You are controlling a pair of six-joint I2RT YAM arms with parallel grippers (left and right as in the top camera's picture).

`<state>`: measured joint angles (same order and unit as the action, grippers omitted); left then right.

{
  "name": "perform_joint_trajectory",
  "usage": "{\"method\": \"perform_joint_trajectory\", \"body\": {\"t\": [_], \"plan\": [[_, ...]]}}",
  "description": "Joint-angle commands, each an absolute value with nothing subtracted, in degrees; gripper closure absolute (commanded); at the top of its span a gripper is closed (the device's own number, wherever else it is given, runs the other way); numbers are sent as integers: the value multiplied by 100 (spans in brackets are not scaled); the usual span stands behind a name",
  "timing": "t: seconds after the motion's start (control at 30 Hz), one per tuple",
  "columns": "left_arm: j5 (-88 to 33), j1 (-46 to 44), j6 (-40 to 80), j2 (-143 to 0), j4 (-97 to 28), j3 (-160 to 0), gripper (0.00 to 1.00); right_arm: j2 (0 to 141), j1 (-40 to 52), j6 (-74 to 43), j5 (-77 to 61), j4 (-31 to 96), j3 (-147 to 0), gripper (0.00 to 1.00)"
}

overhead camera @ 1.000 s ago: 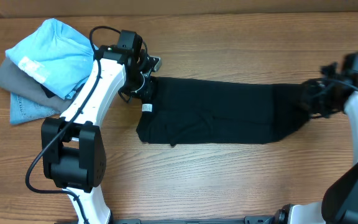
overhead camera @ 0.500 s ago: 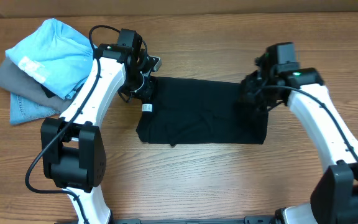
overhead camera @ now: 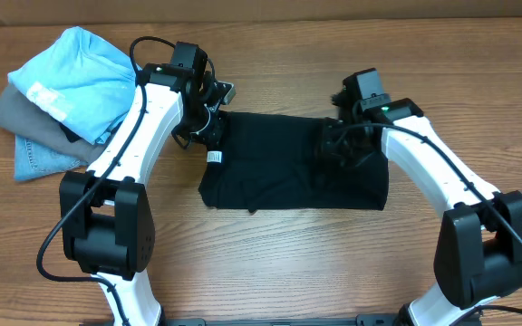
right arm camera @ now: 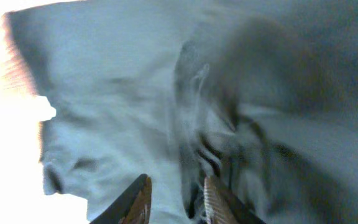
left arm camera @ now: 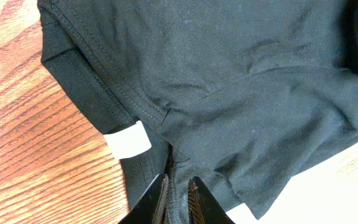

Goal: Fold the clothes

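A black garment (overhead camera: pixel 270 172) lies across the middle of the wooden table, its right end folded over to the left. My left gripper (overhead camera: pixel 214 127) is nearly shut above the garment's upper left edge, holding nothing; the left wrist view shows a seam below the empty fingers (left arm camera: pixel 178 199), beside a white label (left arm camera: pixel 129 140). My right gripper (overhead camera: pixel 333 149) is over the garment's right half and is opening, having let go of the fold. The right wrist view is blurred, with cloth below the fingers (right arm camera: pixel 176 199).
A pile of clothes lies at the far left: a light blue shirt (overhead camera: pixel 80 77) on top of a grey garment (overhead camera: pixel 12 109) and blue denim (overhead camera: pixel 39 158). Bare wood table (overhead camera: pixel 333 263) surrounds the black garment.
My right gripper has swept from the far right to the left, carrying the garment's right end over itself, so the garment is now much shorter. The left arm has not moved.
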<state>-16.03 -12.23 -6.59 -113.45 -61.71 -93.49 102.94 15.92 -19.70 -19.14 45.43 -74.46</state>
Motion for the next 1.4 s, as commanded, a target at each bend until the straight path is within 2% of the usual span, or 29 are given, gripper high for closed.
{"method": "perform_joint_trajectory", "body": {"t": [0.0,0.33,0.5,0.63,0.83,1.03,1.17,1.3,1.37], "plan": [[-1498,-1190,-685,-11249,-6169,-9467,85,10154,1623,-1496,-2554,4368,-7548,66],[-1441,-1190,-687,-11249,-6169,-9467,83,9902,661,-2082,-2060,4794,-7529,60],[-1441,-1190,-687,-11249,-6110,-9467,78,9902,615,-1179,-2064,5594,-7529,47],[-1439,-1190,-687,-11249,-6088,-9467,77,9902,779,-1540,-2121,6145,-7483,42],[-1444,-1190,-685,-11249,-6086,-9467,77,9907,1020,-2923,-2370,6088,-6930,43],[-1444,-1192,-685,-11249,-6106,-9467,76,9913,1402,-4261,-2637,5083,-6191,42],[-1446,-1192,-683,-11249,-6104,-9467,76,9913,1662,-4554,-2906,4156,-5909,43],[-1446,-1190,-683,-11249,-6119,-9467,77,9913,1763,-4851,-2821,3920,-5909,59],[-1446,-1192,-683,-11249,-6125,-9467,77,9911,1761,-4956,-2613,3927,-5909,59]]}}
